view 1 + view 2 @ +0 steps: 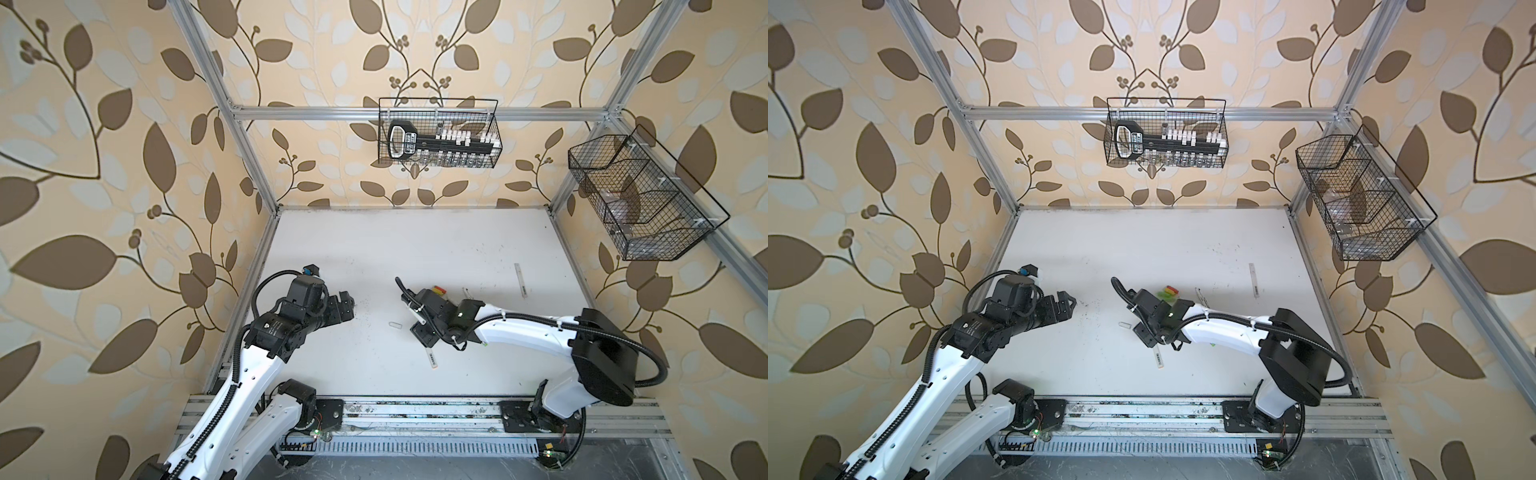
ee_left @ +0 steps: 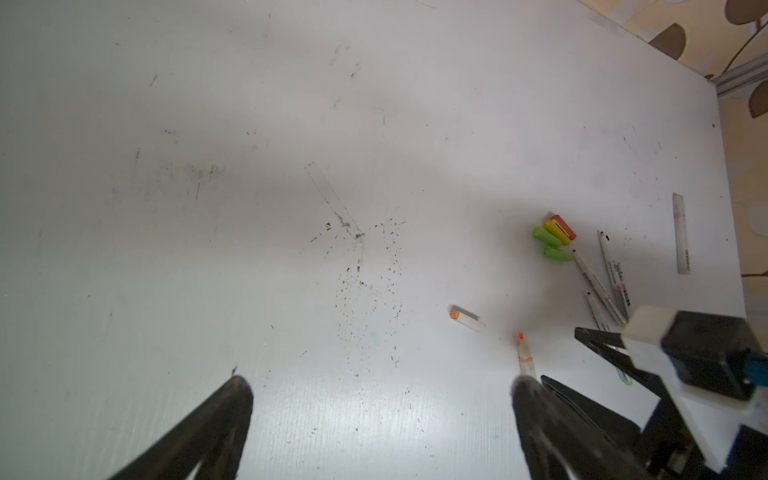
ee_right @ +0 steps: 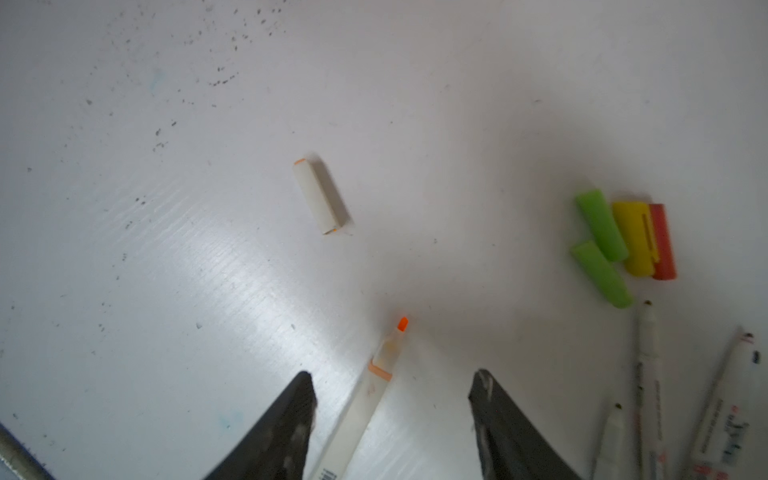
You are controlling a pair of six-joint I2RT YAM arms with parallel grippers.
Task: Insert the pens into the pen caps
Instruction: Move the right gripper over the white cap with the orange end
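The scuffed white bench (image 1: pixel 415 249) carries everything. Near its left edge hangs the black left gripper (image 2: pixel 384 386), fingers spread wide and empty. Toward the middle, the black right gripper (image 3: pixel 395 376) has its fingers parted either side of a thick pale grey marker (image 3: pixel 365 411) (orange tip bare), which lies flat. A second grey marker (image 1: pixel 520 280) lies near the right edge. Thin white pens (image 3: pixel 646 357) fan out beside two lime green caps (image 3: pixel 602 224), a yellow cap (image 3: pixel 633 239) and a red cap (image 3: pixel 663 241), which lie huddled together. A pale grey cap (image 3: pixel 320 197) lies apart.
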